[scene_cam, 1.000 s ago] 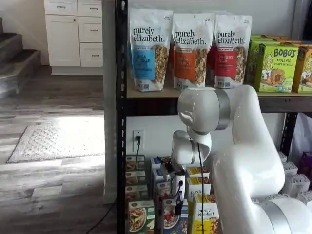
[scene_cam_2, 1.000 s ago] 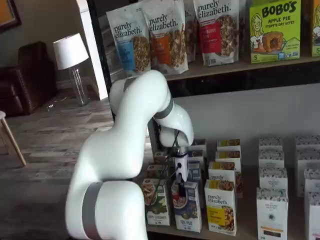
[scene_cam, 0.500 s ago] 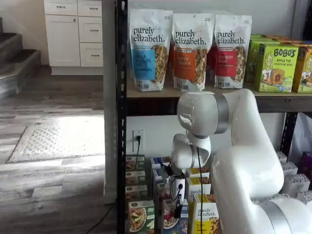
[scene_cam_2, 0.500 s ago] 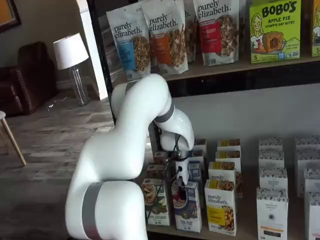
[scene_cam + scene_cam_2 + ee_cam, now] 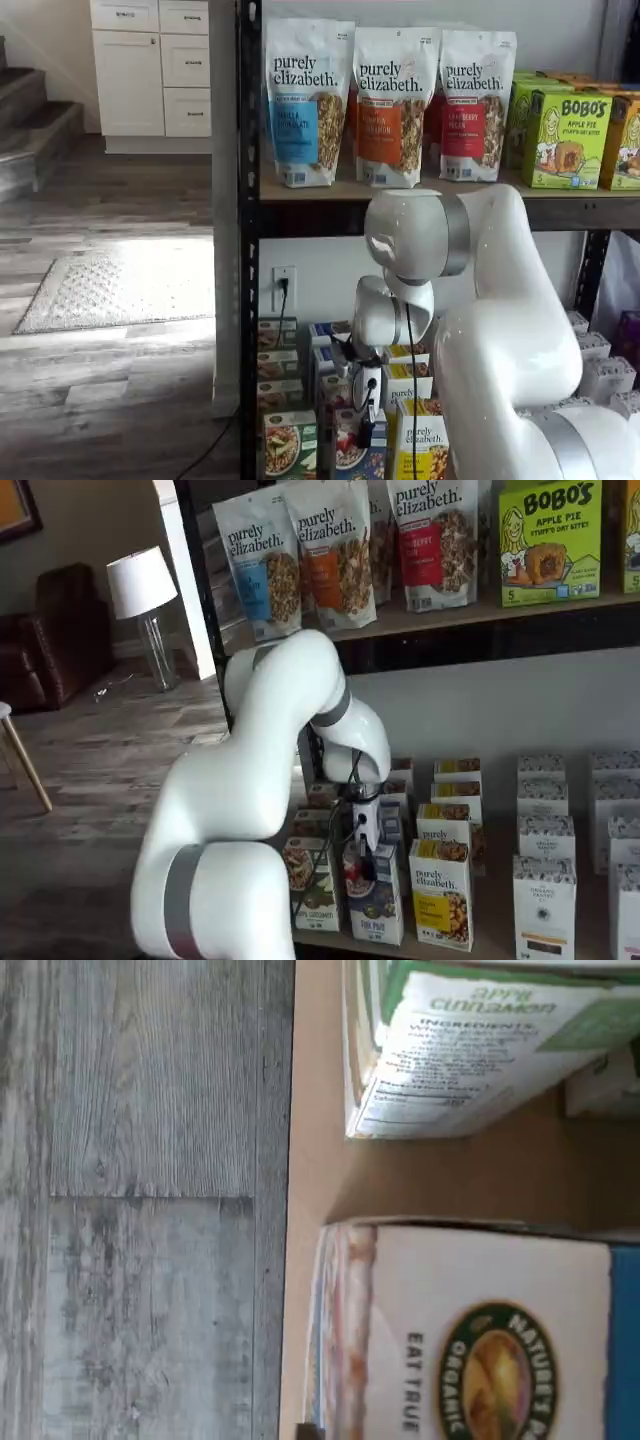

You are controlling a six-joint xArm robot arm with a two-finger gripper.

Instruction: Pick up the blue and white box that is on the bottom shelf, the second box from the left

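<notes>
over the last second i have kept the gripper (image 5: 366, 865) almost still, its fingers already down around the blue and white box (image 5: 377, 912), which stands at the front edge of the bottom shelf (image 5: 470, 950) between a green box (image 5: 311, 885) and a yellow box (image 5: 442, 895). this puts me at the grasp step, i judge, though i cannot tell whether the fingers are parted or closed on it. the shelf holds rows of upright boxes; the wrist view shows the box top (image 5: 480, 1330) directly beneath.
</notes>
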